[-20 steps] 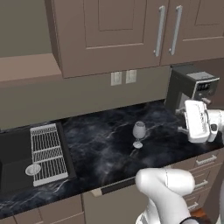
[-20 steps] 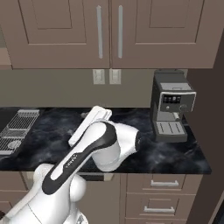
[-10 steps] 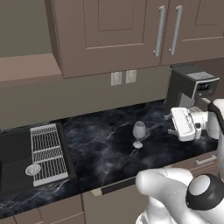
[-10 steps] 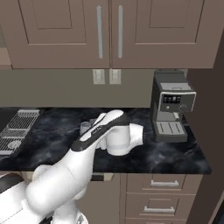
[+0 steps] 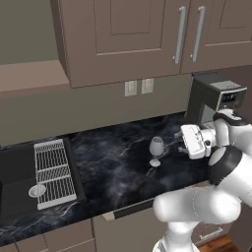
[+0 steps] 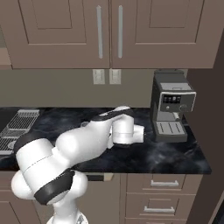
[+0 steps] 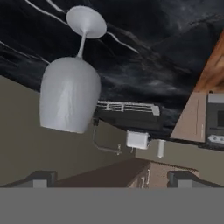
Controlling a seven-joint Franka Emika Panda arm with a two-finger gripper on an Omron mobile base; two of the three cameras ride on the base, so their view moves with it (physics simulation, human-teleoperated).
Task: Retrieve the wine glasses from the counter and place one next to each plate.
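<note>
1. Glass [image 5: 156, 150] is seen upright on the counter [image 5: 113, 167], in open marble between the drainer [image 5: 53, 172] and the coffee machine [image 5: 216, 106], nearer the machine – free to be approached from the side.
2. Gripper [image 5: 183, 142] is held level just beside the glass on the machine's side, not touching it. The hand view is rolled over, so the glass [image 7: 70, 89] appears foot-up and off to one side of the fingertips [image 7: 41, 178].
3. Jaws are set wide apart, with nothing between them – judged a side approach toward the bowl or stem, not yet centred.
4. Compared with a second ago, the hand has been swung from in front of the machine toward the glass; the glass has not been moved.
5. A small round thing on the drainer's near end [image 5: 36, 190] cannot be identified.
</note>
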